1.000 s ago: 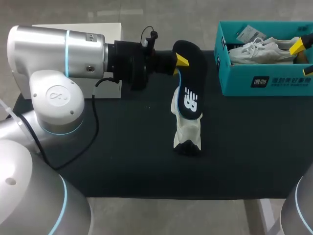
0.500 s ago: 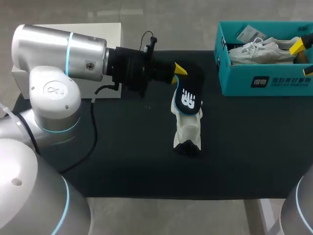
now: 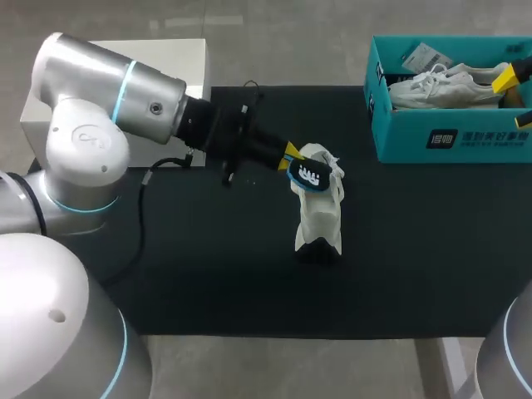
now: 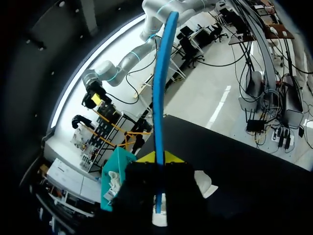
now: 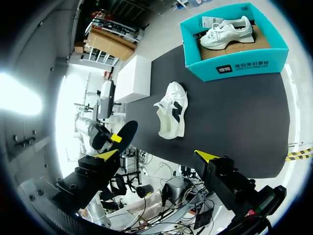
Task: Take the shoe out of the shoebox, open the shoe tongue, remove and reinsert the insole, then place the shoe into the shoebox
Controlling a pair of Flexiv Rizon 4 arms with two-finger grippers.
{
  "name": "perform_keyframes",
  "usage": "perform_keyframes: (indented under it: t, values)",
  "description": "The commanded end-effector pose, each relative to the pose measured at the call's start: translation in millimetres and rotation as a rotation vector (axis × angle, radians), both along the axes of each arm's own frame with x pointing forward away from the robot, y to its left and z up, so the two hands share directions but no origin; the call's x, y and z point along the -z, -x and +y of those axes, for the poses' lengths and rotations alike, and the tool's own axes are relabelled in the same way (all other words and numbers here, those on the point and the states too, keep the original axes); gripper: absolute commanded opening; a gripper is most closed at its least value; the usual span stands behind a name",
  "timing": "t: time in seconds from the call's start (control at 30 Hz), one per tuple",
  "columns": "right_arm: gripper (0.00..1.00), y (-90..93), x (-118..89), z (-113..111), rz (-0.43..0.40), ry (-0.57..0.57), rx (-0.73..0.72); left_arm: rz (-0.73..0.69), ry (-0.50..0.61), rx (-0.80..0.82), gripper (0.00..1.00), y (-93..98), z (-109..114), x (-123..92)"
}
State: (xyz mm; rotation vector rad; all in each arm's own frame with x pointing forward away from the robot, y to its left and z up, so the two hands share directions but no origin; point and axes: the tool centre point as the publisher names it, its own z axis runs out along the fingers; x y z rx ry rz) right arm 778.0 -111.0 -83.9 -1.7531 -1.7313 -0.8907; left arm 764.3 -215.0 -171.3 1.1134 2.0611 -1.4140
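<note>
Left claw [image 3: 290,158] clenched on insole [image 3: 309,173], insole's lower end at opening of white shoe [image 3: 320,212] lying on black worktop [image 3: 208,266]. Right claw [image 5: 156,155] released, fingers wide apart. Shoebox [image 3: 449,137] near worktop's far right corner holds 2nd shoe [image 3: 440,87].

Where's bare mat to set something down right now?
Bare mat: the stretch right of the shoe, on the near side of the shoebox, and the front strip between the shoe and the near edge. Crowded: the shoe's far end, where the left gripper holds the insole.
</note>
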Motion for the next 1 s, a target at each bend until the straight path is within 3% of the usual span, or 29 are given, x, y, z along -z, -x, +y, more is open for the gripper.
perform_keyframes:
  t: [0.03,0.17,0.33,0.57,1.0]
  values:
    - [1.0,-0.6,0,0,0.002,0.003,0.0,-0.031,-0.049,0.003,0.0,-0.4,-13,12]
    - [1.0,-0.6,0,0,0.002,0.003,0.0,-0.039,-0.082,0.03,0.0,2.4,-22,33]
    - [1.0,-0.6,0,0,0.002,0.003,0.0,-0.019,-0.015,0.064,0.0,2.7,-37,48]
    - [1.0,-0.6,0,0,0.002,0.003,0.0,0.019,-0.004,0.094,0.0,1.9,-58,68]
    - [1.0,-0.6,0,0,0.002,0.003,0.0,0.055,0.0,0.068,0.0,-4.2,-65,92]
